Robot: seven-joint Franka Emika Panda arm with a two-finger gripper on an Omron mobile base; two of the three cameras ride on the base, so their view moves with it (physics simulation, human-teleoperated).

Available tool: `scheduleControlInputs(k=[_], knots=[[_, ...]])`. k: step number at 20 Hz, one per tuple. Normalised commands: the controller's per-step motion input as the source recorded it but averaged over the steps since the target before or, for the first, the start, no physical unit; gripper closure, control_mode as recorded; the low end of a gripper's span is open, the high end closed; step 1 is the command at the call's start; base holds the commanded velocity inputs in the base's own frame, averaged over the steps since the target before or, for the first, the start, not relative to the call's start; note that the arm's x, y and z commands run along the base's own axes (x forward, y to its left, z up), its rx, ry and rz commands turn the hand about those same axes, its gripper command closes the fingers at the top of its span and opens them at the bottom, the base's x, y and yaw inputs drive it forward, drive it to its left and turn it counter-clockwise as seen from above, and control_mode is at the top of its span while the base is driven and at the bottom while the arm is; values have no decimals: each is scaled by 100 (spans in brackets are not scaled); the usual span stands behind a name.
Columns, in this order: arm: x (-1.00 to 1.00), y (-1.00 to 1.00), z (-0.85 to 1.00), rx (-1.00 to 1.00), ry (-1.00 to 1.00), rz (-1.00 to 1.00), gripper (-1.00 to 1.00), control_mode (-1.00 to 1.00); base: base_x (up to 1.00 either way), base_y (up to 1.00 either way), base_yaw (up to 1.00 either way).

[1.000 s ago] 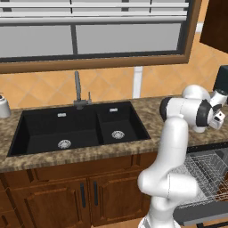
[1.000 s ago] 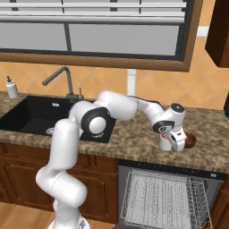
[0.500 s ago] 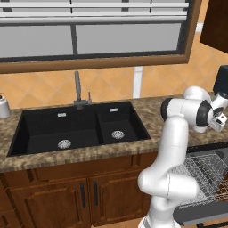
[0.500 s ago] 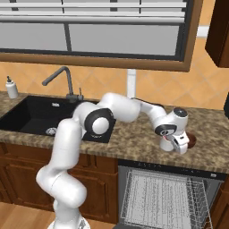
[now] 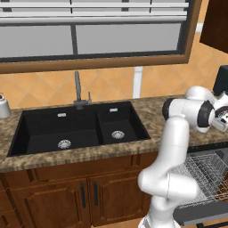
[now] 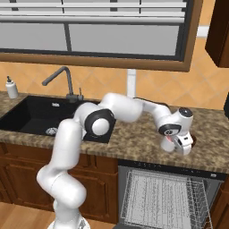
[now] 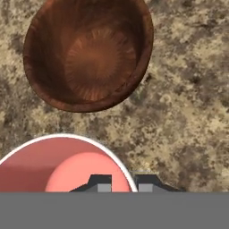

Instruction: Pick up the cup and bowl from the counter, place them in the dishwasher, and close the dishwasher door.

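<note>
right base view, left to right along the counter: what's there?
soap bottle → sink → faucet → gripper, at the counter's right end above the open dishwasher

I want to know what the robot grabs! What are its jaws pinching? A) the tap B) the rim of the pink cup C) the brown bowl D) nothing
B: in the hand view the jaws sit on either side of the pink cup's white rim, while the brown bowl lies apart on the counter.
</note>
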Motion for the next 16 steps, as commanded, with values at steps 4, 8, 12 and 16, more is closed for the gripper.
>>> scheduleControlInputs(k=[4, 8, 12, 16], knots=[[-92, -2, 6, 7, -4, 0, 100, -100, 0, 0, 0], [-100, -14, 30, 8, -13, 0, 100, -100, 0, 0, 0], [-100, -23, 1, 4, -2, 0, 100, -100, 0, 0, 0], [-89, -24, -47, 0, 0, 0, 100, -100, 0, 0, 0]])
